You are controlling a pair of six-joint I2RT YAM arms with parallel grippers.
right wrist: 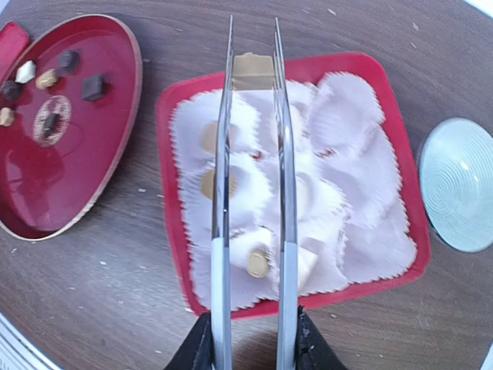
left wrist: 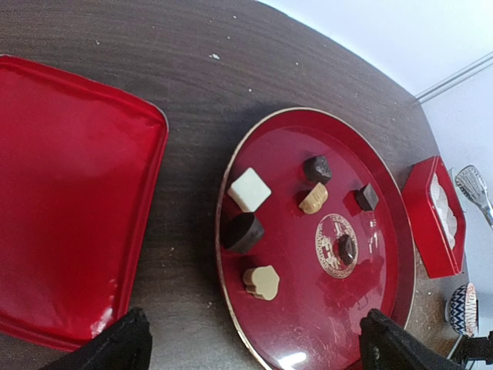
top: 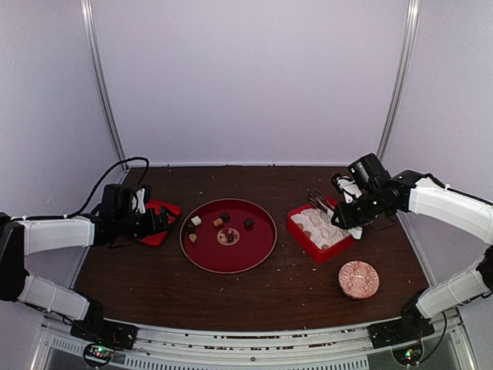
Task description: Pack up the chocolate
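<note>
While your right fingers (right wrist: 197,351) grip narrow on the handles of the metal tongs (right wrist: 223,154), the tong tips pinch one tan chocolate cube (right wrist: 253,71) at the rim of the red box (right wrist: 400,177) farthest from the wrist camera. You cannot tell whether the cube touches the rim. White paper cups (right wrist: 347,123) line the box, and a few hold tan or cream pieces. Seven pieces of chocolate (left wrist: 249,189) lie loose on the round red tray (left wrist: 308,339), left of the box on the bench (top: 154,285). Your left fingers (left wrist: 119,347) stand wide apart, holding nothing, beside the red lid (left wrist: 69,193). A small patterned dish (top: 359,279) sits near the box.
</note>
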